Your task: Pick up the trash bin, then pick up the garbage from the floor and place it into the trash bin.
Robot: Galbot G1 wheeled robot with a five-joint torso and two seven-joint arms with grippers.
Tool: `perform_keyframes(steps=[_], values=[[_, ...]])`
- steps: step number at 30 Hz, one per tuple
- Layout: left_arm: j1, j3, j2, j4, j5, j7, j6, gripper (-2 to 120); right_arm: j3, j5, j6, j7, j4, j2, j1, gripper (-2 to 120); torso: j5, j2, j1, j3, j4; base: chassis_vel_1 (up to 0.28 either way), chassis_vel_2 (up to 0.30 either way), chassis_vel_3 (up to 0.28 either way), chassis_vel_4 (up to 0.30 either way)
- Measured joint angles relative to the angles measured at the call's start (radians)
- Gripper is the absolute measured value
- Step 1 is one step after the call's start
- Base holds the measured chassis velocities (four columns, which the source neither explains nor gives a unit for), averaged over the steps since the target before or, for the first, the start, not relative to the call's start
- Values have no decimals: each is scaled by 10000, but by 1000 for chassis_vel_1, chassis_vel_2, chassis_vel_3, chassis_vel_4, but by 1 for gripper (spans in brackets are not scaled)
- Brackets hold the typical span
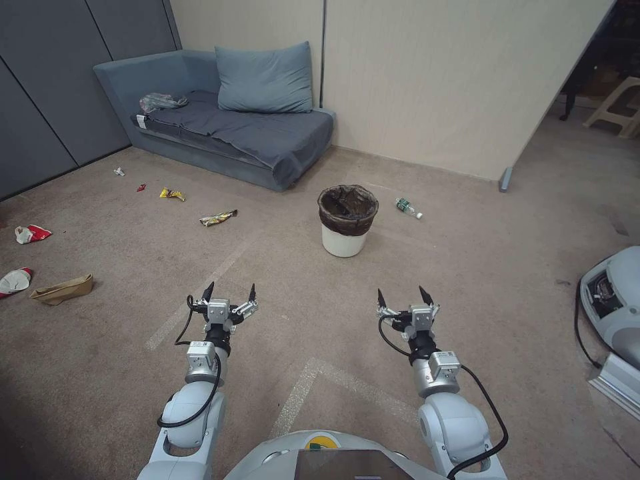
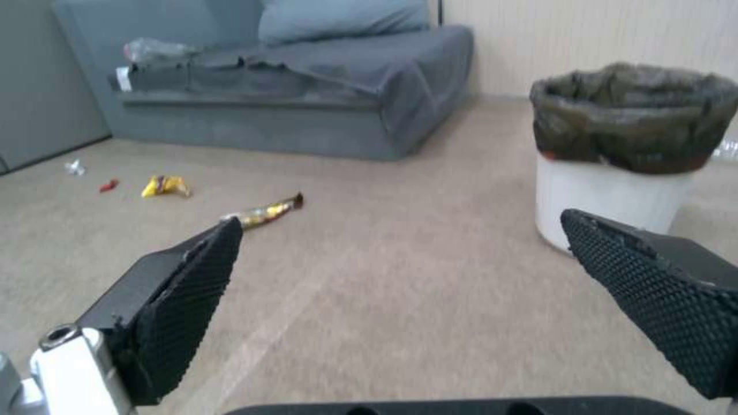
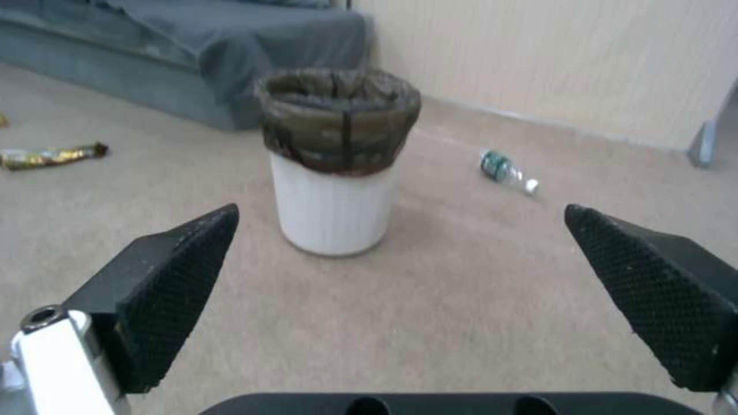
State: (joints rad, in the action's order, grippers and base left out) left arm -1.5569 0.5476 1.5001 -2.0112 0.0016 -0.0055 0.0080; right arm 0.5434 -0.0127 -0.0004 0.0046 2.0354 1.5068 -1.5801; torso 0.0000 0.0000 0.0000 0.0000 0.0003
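I'm holding both hands wide open, empty: bin (image 1: 347, 220) sitting ahead of right hand (image 1: 405, 298), left hand (image 1: 230, 292) beside; head view's catching cartons (image 1: 31, 233) far left.

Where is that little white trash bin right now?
In the head view the trash bin stands upright on the carpet ahead, between the sofa's corner and a plastic bottle.

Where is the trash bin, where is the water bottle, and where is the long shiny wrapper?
trash bin (image 1: 344, 241): head view, on its white side wall.
water bottle (image 3: 507, 170): right wrist view, on its clear body.
long shiny wrapper (image 2: 265, 212): left wrist view, on its middle.
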Motion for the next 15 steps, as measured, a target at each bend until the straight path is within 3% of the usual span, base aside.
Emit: perform_keyframes(steps=[3,6,9,10,12,13,15], values=[[-115,-61,5,-209,34,-73,102,100,-61,-103,5,25,387,66,-390,100,-1,2,0,-1,-7,0,0,0,0],[-434,-209,15,-806,177,-355,521,100,-59,-113,-5,39,474,70,-576,100,1,1,-1,0,3,0,0,0,0],[-1250,-592,45,-2265,539,-1054,1561,100,-90,-259,-14,95,1104,142,-1274,100,-5,1,-2,-1,-1,0,0,0,0],[-1250,-592,45,-2265,539,-1054,1561,100,-90,-259,-14,95,1104,142,-1274,100,-5,1,-2,-1,-1,0,0,0,0],[-1818,-874,71,-3300,796,-1546,2295,100,-227,-511,-12,177,1676,277,-1742,100,-2,1,-1,0,-1,0,0,0,0],[-1818,-874,71,-3300,796,-1546,2295,100,-227,-511,-12,177,1676,277,-1742,100,-2,1,-1,0,-1,0,0,0,0],[-2352,-1121,92,-4265,1039,-2010,2978,100,-441,-963,-21,346,2615,513,-2504,100,0,2,-1,-1,-4,0,0,0,0]])
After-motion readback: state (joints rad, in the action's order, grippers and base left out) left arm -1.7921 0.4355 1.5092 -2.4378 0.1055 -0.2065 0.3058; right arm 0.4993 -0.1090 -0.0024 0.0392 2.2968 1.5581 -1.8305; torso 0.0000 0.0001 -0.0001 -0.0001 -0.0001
